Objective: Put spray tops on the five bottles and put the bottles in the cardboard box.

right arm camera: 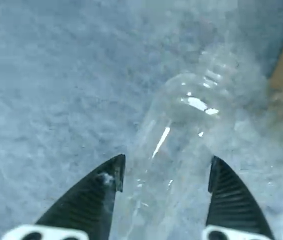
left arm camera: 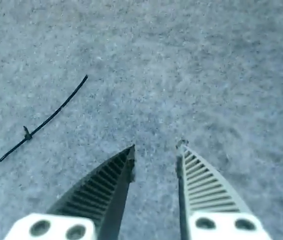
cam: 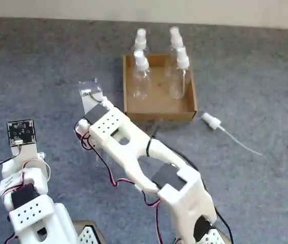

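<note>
A clear bottle point(right arm camera: 181, 125) without a top lies between the fingers of my right gripper point(right arm camera: 164, 165), which are still open around its sides. In the high view this bottle point(cam: 89, 91) and the right gripper point(cam: 97, 109) are just left of the cardboard box point(cam: 159, 113). Two bottles with spray tops point(cam: 141, 76) point(cam: 178, 76) stand in the box. Two more capped bottles point(cam: 140, 40) point(cam: 175, 38) stand in the back of it. A loose spray top point(cam: 211, 122) with its long tube lies on the carpet right of the box. My left gripper point(left arm camera: 156, 150) hangs open over bare carpet.
A thin black cable tie point(left arm camera: 44, 122) lies on the grey carpet ahead of the left gripper. The left arm point(cam: 24, 173) stands at the near left. The right arm point(cam: 149, 162) stretches diagonally across the middle. Open carpet lies right of the box.
</note>
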You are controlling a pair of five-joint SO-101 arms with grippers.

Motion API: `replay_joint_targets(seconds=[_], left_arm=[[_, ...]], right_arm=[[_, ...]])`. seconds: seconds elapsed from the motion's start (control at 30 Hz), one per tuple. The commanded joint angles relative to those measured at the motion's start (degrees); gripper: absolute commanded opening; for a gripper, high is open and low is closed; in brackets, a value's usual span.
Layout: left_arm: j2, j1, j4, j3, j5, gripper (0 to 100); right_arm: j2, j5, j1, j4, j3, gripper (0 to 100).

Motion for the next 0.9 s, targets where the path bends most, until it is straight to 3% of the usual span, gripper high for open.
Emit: replay_joint_targets(seconds=[0.0, 0.13, 0.23, 0.53, 0.67, 0.73, 0.87], left_arm=[[-0.13, -0.66, -1.32, -0.31, -0.35, 13], [-0.13, -0.66, -1.32, -0.31, -0.35, 13], [-0.13, -0.57, -1.32, -0.22, -0.35, 13], [-0.13, 2.51, -1.41, 0.66, -0.35, 13], [-0.13, 2.68, -1.32, 0.66, -0.35, 13], [-0.13, 2.68, -1.32, 0.66, -0.35, 13], [-0.13, 3.21, -1.14, 0.66, -0.35, 13]], right_arm=[[1.36, -0.7, -0.22, -0.84, -2.24, 21.4], [2.33, -0.09, -0.13, -0.48, -2.33, 12.8], [2.24, 6.24, -0.13, 1.54, -2.59, 3.0], [-9.45, 25.32, 3.21, 28.18, -12.26, 1.2], [-23.16, 31.91, 14.55, 30.81, -10.95, 1.2], [-30.55, 35.16, 23.87, 30.81, -7.34, 1.3], [-40.48, 49.14, 45.05, 30.73, -0.48, 1.3]])
